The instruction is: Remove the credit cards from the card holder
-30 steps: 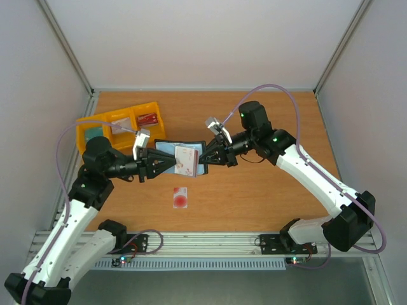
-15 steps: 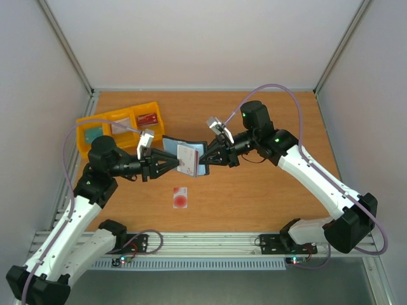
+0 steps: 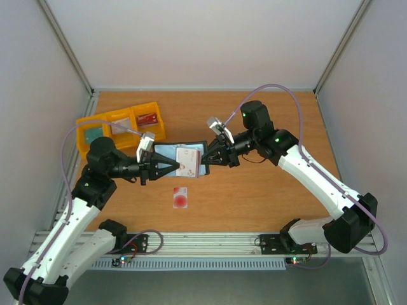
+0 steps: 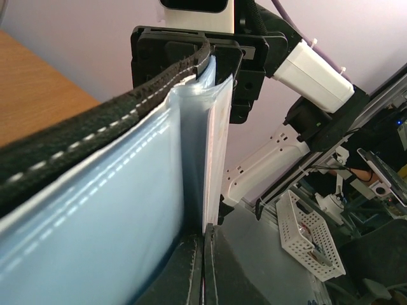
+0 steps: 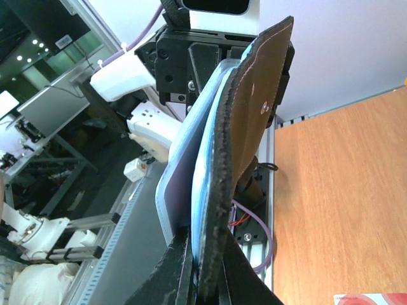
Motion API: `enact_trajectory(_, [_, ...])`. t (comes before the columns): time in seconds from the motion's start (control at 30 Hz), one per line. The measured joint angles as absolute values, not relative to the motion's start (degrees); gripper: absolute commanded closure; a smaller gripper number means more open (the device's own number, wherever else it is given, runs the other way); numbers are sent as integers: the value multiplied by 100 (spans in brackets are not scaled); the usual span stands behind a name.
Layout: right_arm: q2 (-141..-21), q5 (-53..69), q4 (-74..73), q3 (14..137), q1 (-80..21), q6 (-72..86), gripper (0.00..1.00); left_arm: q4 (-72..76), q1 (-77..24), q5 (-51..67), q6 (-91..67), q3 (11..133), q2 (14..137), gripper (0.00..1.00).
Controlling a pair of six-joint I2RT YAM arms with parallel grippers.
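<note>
Right gripper point(image 3: 205, 159) clenched on card holder point(image 3: 166, 151) edge, left gripper point(image 3: 173, 166) pinched white red-marked card point(image 3: 188, 160); red-circle card point(image 3: 180, 197) lay flat on table point(image 3: 267, 190).

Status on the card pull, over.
Right gripper shut on card holder. Left gripper shut on white card, partly out. Red-circle card on table. Yellow bins well aside.

One card holder point(image 3: 165, 152); two credit cards point(image 3: 180, 197) showing.

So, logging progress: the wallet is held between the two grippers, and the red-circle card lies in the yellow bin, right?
No. The top view shows the red-circle card on the table, not in the yellow bin. The wallet is held between the left gripper and right gripper.
</note>
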State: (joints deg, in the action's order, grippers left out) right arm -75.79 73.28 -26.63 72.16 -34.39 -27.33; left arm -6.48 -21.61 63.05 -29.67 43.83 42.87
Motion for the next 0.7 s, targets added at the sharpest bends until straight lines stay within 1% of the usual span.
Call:
enact_trajectory(0.5, [-7561,7247,-2663,7199,-3168,-2829,99,-1667,-1787,5918,-2344,4722,4010,100])
enact_trajectory(0.7, [-7345,7262,-2652,7072,-2945,-2797,99,-1994,-1590,5789,-2165,4893,3994,100])
